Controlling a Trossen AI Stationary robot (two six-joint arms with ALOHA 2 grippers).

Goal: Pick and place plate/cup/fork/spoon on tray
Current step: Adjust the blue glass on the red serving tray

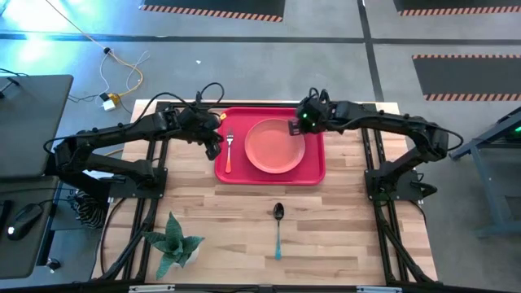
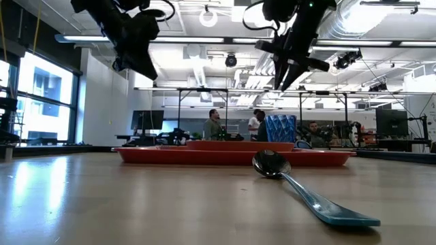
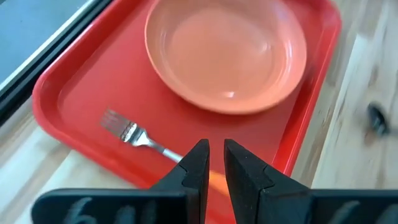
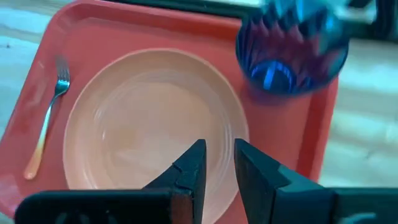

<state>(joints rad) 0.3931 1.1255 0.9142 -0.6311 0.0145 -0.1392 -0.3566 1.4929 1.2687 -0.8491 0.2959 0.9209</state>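
On the red tray (image 1: 316, 172) lie the salmon-pink plate (image 1: 275, 146), the orange-handled fork (image 1: 229, 153) beside it and, seemingly upright at the far corner, the blue ribbed cup (image 4: 291, 51), while the blue-handled spoon (image 1: 278, 229) rests on the counter (image 1: 342, 236), well apart.

A: From above we cannot find the cup (image 4: 291, 53); the right gripper (image 1: 298, 124) sits over that far right corner of the tray (image 1: 313, 175). The right wrist view shows it, blurred and cut by the picture's edge.

B: In the left wrist view, the fork (image 3: 134, 132) loses its orange handle behind the left gripper (image 3: 212, 163), and we see only a dark smear for the spoon (image 3: 377, 118) at the picture's edge.

A: At table height, the tray's rim hides most of the plate (image 2: 238, 144), and we cannot make out the fork there.

B: The people beyond the table are too small to tell apart.
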